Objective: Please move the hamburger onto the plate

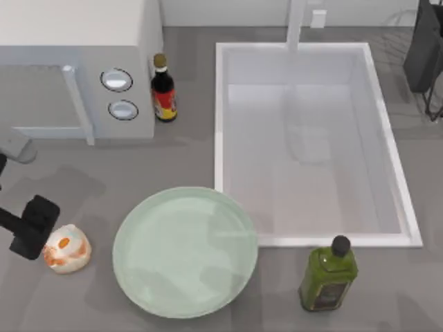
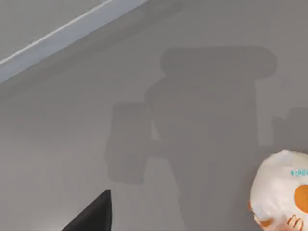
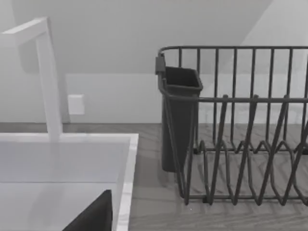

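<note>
The hamburger (image 1: 67, 249), a small cream-white lump with orange patches, lies on the grey counter near the left edge; the left wrist view catches it too (image 2: 281, 190). My left gripper (image 1: 31, 228) hovers just left of it, open and holding nothing, with one dark finger (image 2: 94, 214) in the wrist view. The pale mint-green plate (image 1: 185, 252) rests to the right of the hamburger, a short gap between them, and nothing lies on it. My right arm (image 1: 423, 48) is parked at the far right corner, its gripper open, one dark finger (image 3: 94, 216) in view.
A white sink basin (image 1: 310, 142) fills the right half, with a faucet (image 3: 45, 77) at its back. A microwave (image 1: 76, 66) and a dark sauce bottle (image 1: 163, 90) stand at the back left. A green oil bottle (image 1: 329, 275) stands right of the plate. A wire dish rack (image 3: 240, 125) is far right.
</note>
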Action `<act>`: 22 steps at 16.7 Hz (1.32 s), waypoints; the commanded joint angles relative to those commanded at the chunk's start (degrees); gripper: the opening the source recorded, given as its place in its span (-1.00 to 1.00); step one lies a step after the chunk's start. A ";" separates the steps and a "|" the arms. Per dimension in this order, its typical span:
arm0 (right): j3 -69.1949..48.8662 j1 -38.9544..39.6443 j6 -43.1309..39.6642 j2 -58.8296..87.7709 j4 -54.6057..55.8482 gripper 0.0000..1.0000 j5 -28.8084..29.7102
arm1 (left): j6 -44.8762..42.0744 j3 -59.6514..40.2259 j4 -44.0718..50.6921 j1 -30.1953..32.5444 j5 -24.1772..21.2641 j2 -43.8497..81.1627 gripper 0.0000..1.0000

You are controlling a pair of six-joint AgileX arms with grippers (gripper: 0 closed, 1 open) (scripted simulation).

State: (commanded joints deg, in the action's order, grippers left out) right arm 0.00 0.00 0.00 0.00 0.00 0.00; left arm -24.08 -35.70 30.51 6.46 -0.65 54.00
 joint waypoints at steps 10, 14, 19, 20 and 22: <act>0.00 0.00 0.00 0.00 0.00 1.00 0.00 | -19.07 -23.10 22.35 5.48 0.77 38.34 1.00; 0.00 0.00 0.00 0.00 0.00 1.00 0.00 | -20.92 -25.40 24.51 6.07 0.59 42.17 1.00; 0.00 0.00 0.00 0.00 0.00 1.00 0.00 | -20.89 -25.09 24.21 5.82 0.61 42.10 1.00; 0.00 0.00 0.00 0.00 0.00 1.00 0.00 | -20.96 -24.62 23.46 5.89 0.60 42.55 1.00; 0.00 0.00 0.00 0.00 0.00 1.00 0.00 | -21.05 -22.99 20.27 5.95 0.59 44.23 1.00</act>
State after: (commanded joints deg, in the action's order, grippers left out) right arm 0.00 0.00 0.00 0.00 0.00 0.00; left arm -45.13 -58.70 50.78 12.41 -0.06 98.23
